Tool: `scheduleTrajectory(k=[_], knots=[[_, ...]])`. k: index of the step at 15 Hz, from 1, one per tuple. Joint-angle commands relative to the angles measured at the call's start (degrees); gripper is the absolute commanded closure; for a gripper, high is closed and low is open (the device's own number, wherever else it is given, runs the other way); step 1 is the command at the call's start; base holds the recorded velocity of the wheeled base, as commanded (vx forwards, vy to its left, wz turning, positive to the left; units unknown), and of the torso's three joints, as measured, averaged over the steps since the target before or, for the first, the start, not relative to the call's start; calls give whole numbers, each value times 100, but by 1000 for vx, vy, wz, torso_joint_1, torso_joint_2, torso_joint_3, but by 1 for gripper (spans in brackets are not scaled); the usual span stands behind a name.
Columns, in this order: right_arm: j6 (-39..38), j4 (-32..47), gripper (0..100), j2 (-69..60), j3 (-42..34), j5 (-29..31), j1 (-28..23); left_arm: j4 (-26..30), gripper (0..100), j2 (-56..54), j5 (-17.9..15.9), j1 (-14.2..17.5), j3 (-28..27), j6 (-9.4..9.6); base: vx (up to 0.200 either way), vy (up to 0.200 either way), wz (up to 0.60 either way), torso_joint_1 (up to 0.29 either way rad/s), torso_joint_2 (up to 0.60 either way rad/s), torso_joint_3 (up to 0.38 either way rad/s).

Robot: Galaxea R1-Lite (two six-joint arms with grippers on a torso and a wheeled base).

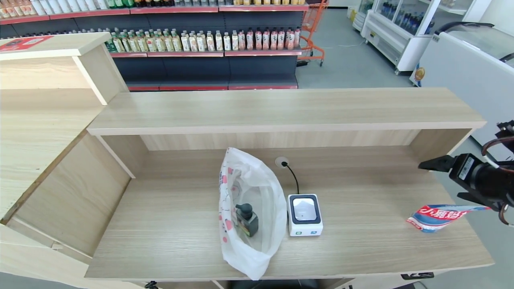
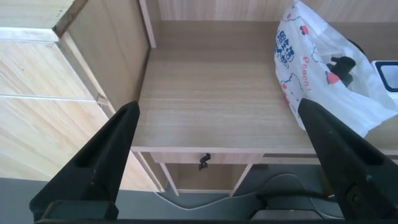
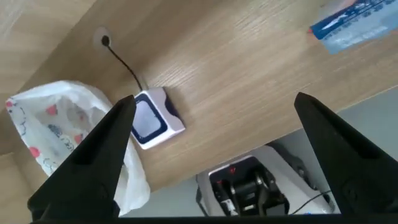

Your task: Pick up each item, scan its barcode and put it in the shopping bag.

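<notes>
Jaws of both grippers stand wide apart with nothing between them. In the left wrist view the left gripper (image 2: 219, 106) hangs over the bare near-left part of the wooden counter (image 2: 205, 106), and the shopping bag (image 2: 298, 56) lies off beside it.

Seen from the head camera, the right gripper (image 1: 449, 180) sits at the counter's far right edge, at about 3 o'clock from the scanner (image 1: 304, 214). Just below it a red, white and blue packet (image 1: 437, 216) lies flat on the counter (image 1: 361, 245), close to the edge. Whether a finger touches the packet cannot be told.

The white shopping bag (image 1: 239, 251) lies at 9 o'clock from the scanner, touching or nearly touching its side, with its mouth open upward. Inside stands a dark pump bottle (image 1: 246, 220), showing through the thin plastic.

A black cable (image 1: 292, 176) runs from the scanner toward 11 o'clock into a round hole in the counter top.

Behind the counter, at 12 o'clock, shop shelves (image 1: 200, 52) carry rows of bottles, and white freezers (image 1: 461, 60) stand at about 2 o'clock.
</notes>
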State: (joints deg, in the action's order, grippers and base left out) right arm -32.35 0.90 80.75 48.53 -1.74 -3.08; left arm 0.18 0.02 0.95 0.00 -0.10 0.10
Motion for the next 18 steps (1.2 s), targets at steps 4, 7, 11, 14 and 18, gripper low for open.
scheduleTrajectory(k=[4,7,11,14,18], knots=[[-122,683,0,-33,420,526,-834,-1,0,-2,2,0,1,-1,0,-200,0,4,2,1],[-140,1008,0,-24,385,526,-992,-1,0,-2,2,0,1,-1,0,-200,0,4,1,7],[-166,1290,0,81,25,728,-1071,-1,0,-2,2,0,1,-1,0,-150,0,3,1,2],[-166,1158,0,354,-230,957,-1063,-1,0,-2,2,0,1,-1,0,0,0,0,0,0],[-166,446,0,1110,-292,974,-922,-1,0,-2,2,0,1,-1,0,0,0,0,0,0]])
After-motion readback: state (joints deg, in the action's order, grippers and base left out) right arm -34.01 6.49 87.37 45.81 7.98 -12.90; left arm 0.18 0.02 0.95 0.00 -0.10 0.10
